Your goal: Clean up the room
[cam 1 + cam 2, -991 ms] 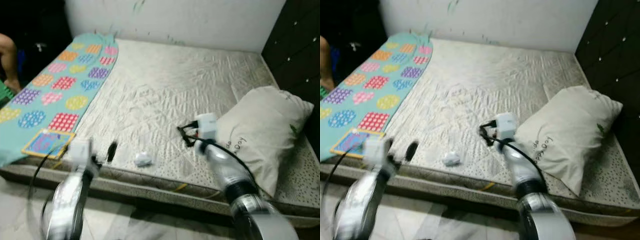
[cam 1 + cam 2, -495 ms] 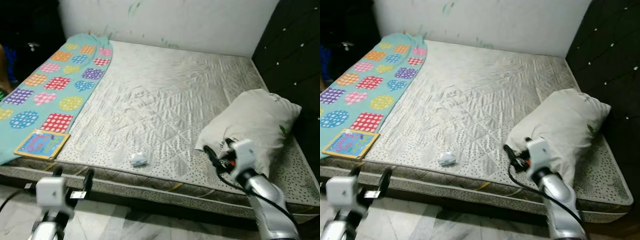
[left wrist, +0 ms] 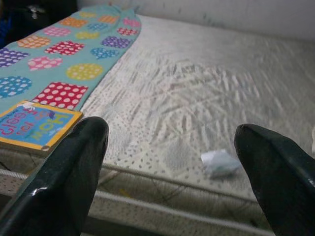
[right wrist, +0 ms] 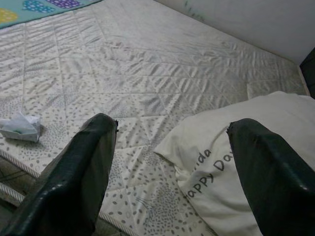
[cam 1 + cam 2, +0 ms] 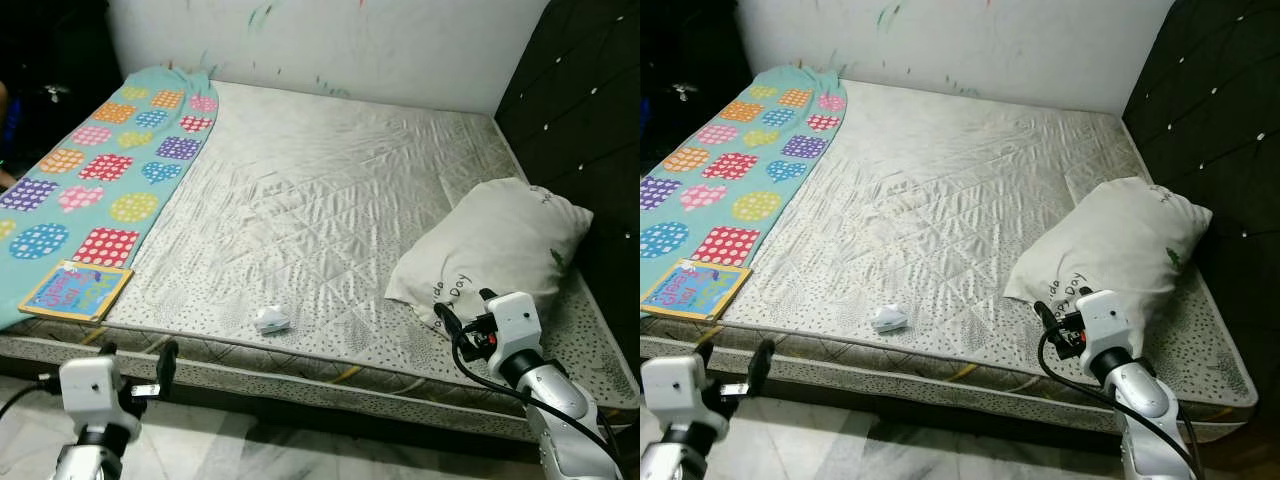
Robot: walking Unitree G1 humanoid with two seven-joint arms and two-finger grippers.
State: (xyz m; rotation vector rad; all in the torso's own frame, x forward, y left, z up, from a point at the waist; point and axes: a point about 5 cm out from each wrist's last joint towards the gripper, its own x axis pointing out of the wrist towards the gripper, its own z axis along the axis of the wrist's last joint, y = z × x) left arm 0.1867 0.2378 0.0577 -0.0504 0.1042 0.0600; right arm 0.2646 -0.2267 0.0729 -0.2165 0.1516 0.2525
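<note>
A crumpled tissue [image 5: 271, 320] lies near the mattress [image 5: 330, 200] front edge — ahead and right of the empty, spread-fingered left gripper [image 5: 135, 372], judged nearer than the likewise open right gripper [image 5: 462, 322].

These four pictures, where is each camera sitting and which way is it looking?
Left eye view: head, looking down at the mattress; both arms show.
Right eye view: same scene.
Left wrist view: looks along the open left claw at the book and crumpled tissue.
Right wrist view: looks along the open right claw at the pillow.
Shared: tissue, mattress.
</note>
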